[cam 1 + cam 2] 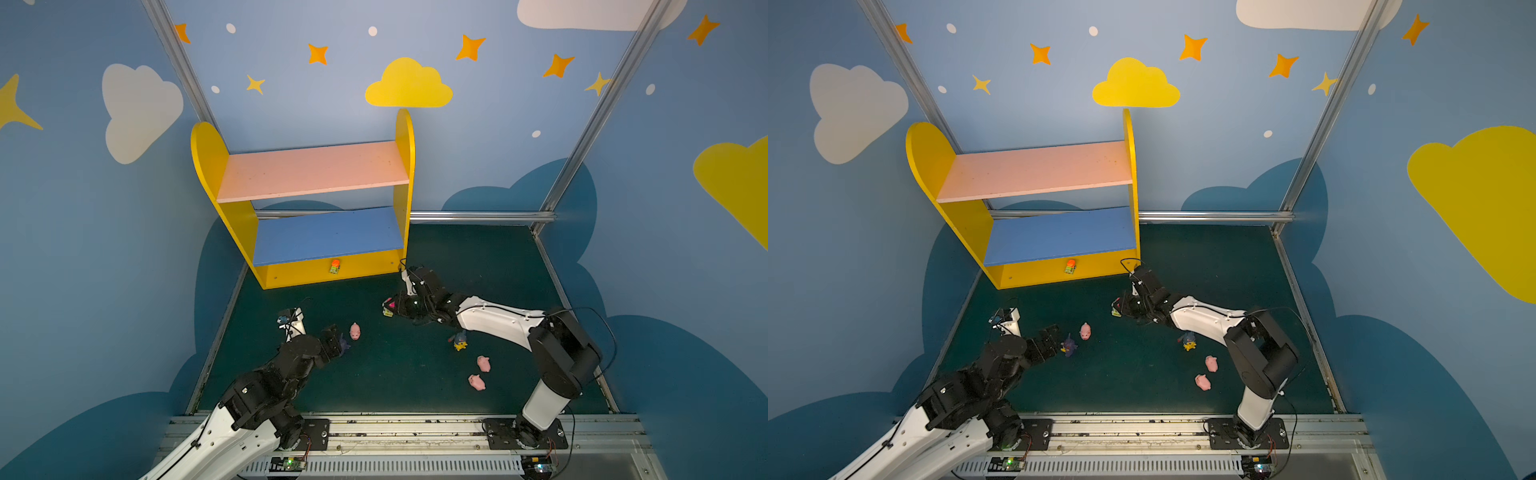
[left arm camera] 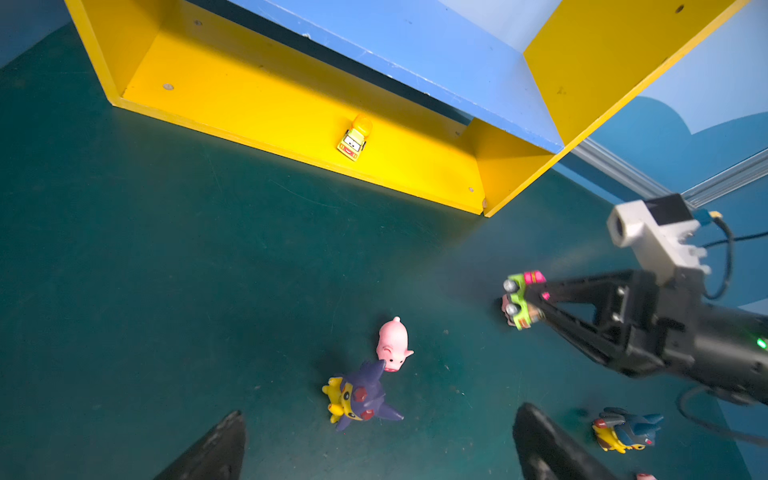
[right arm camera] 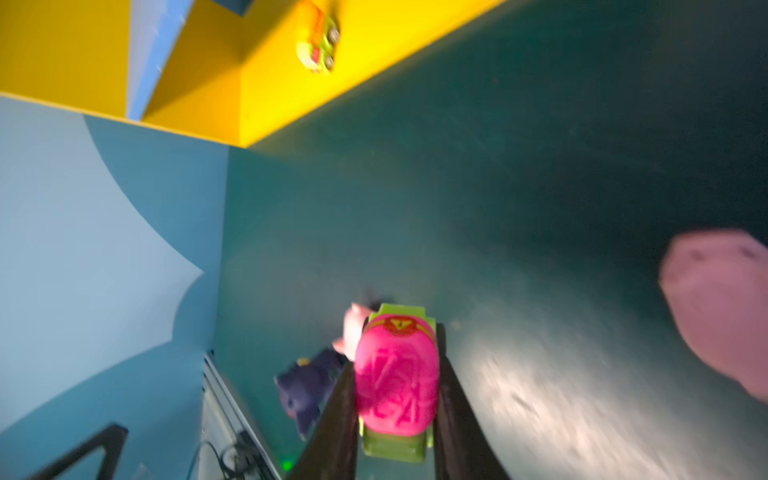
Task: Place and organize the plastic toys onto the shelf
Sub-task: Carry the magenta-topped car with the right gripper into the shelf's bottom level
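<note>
Shelf [image 1: 210,162] stands at the far-left corner of the green mat [image 1: 415,395], open front toward the arms. Pink upper board [image 1: 311,170]: nothing on it. Blue lower board [image 1: 328,235]: nothing on it. Yellow base [image 1: 291,272]: holds one toy, the orange-topped car [image 1: 335,266], near the base's front edge, about mid-width, upright on its wheels in the left wrist view [image 2: 354,137].

Right gripper [image 1: 390,306] sits in front of the shelf's right end, jaws clamped on the pink-topped car [image 2: 521,301]. Fingers [image 3: 451,395] press both flanks of the green body, pink roof toward the right wrist camera [image 3: 397,374]. In the left wrist view the car is turned sideways with its wheels showing. Can't tell if it touches the mat.

Left gripper [image 1: 1054,338] is at the mat's left side, jaws spread wide, holding nothing. The purple-hooded figurine [image 2: 359,399] lies on the mat just ahead of the fingertips [image 2: 232,424], between them in the left wrist view.

One pink pig [image 2: 392,343] lies just beyond that figurine, snout touching or nearly touching the hood. Blue-hooded figurine [image 1: 459,341] is mid-mat, beside the right arm. Two more pigs [image 1: 483,363] [image 1: 476,381] lie close together toward the near-right corner. Big blurred pink shape [image 3: 719,307] at the edge of the right wrist view, can't tell what.
</note>
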### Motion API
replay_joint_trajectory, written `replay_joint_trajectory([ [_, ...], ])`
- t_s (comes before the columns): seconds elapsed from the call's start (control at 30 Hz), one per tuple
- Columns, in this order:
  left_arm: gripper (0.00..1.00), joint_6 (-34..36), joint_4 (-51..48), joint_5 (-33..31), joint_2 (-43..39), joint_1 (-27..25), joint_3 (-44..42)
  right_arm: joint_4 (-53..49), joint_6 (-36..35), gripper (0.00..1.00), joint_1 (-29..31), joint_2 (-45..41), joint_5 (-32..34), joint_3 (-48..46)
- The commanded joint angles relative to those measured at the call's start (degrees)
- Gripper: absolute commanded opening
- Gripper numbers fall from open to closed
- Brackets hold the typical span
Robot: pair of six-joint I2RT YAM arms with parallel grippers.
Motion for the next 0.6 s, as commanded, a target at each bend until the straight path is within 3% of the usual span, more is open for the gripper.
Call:
replay_joint_trajectory([
  [0.0, 1.00, -1.5, -3.0, -2.4, -1.5, 0.2, -0.2, 6.9, 3.3, 0.22, -0.4, 3.4, 0.0, 2.8],
  [0.3, 1.00, -2.7, -4.9, -4.6, -2.2, 0.3, 0.2, 19.4, 10.6, 0.22, -2.0, 15.2, -3.0, 8.7],
  [0.57, 1.00, -3.2, -7.8, -5.7, -2.5, 0.3, 3.2, 23.9, 14.0, 0.23, -2.5, 23.1, -5.1, 14.4],
])
